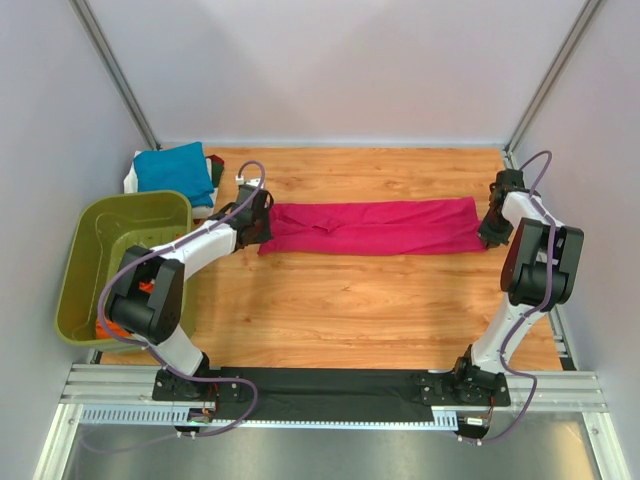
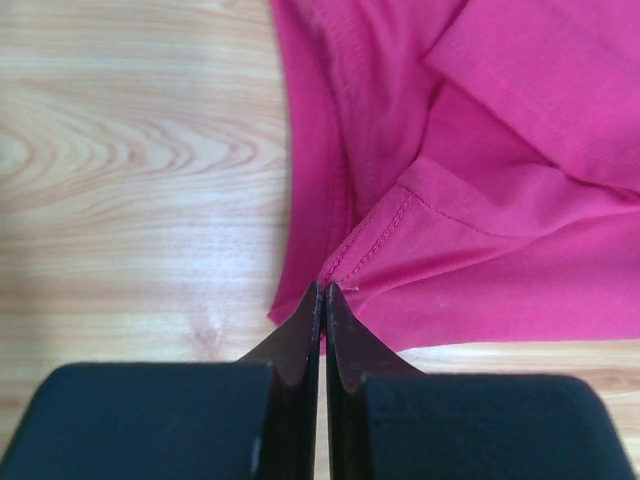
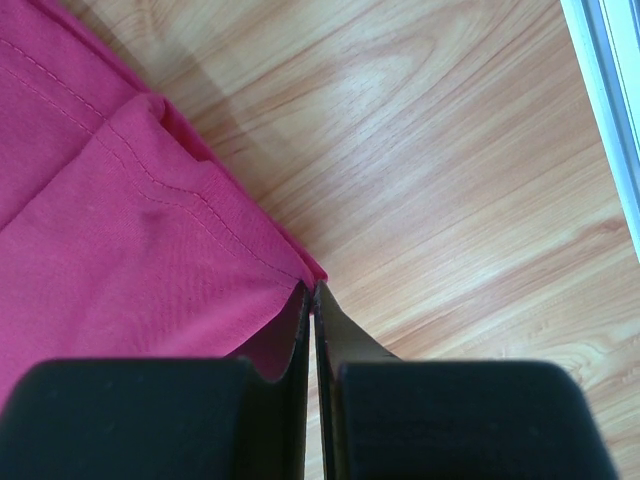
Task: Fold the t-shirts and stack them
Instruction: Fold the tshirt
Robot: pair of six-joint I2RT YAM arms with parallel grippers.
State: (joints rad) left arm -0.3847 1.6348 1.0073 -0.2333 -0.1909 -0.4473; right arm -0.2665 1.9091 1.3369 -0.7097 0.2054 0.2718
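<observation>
A magenta-pink t-shirt (image 1: pixel 370 228) lies on the wooden table, folded into a long band running left to right. My left gripper (image 1: pixel 262 236) is at its left end. In the left wrist view that gripper (image 2: pixel 322 288) is shut on the shirt's (image 2: pixel 480 200) near hem edge. My right gripper (image 1: pixel 488 232) is at the right end. In the right wrist view it (image 3: pixel 312 288) is shut on the shirt's (image 3: pixel 100 220) corner. A folded teal-blue shirt (image 1: pixel 170 168) tops a small stack at the back left, with a white edge (image 1: pixel 130 180) under it.
An olive-green plastic basket (image 1: pixel 140 220) stands at the left edge, beside the left arm. A bit of orange (image 1: pixel 104 328) shows in its near corner. A dark item (image 1: pixel 216 172) lies by the stack. A metal rail (image 3: pixel 615 90) borders the table on the right.
</observation>
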